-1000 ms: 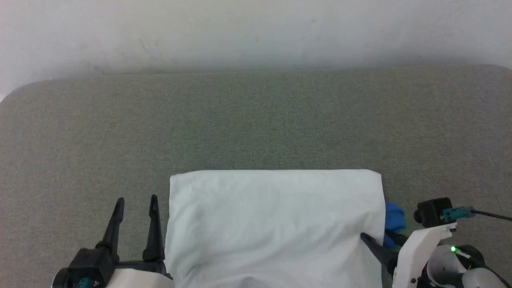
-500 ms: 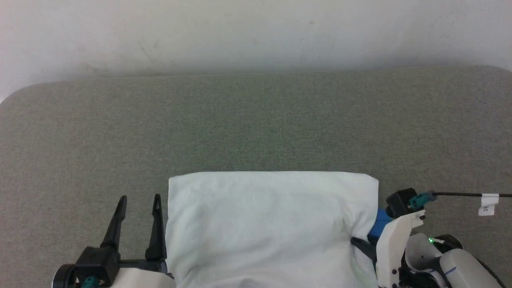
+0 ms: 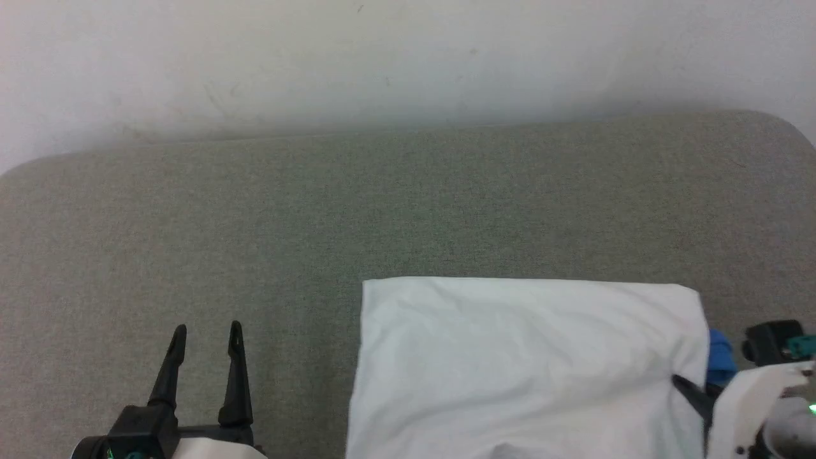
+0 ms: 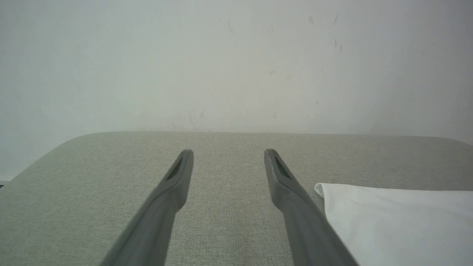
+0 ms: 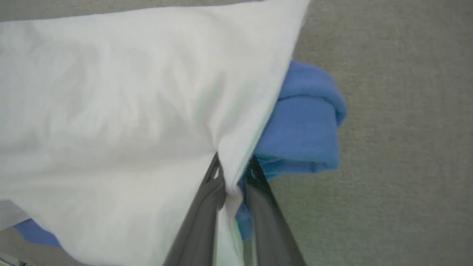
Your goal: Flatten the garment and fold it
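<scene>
The right gripper [image 5: 234, 168] is narrowed to a pinch on the white edge of the garment [image 3: 523, 363], a soft, lightly creased rectangle at the desk's [image 3: 408, 204] near edge, toward its right. A rolled blue sleeve [image 5: 306, 122] bulges beside the fingers. The left gripper [image 3: 207, 328] hovers wide open, empty.

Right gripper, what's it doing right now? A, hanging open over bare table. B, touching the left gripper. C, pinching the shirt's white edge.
C: in the right wrist view the right gripper is shut on the white edge of the garment, beside its bunched blue sleeve.
</scene>
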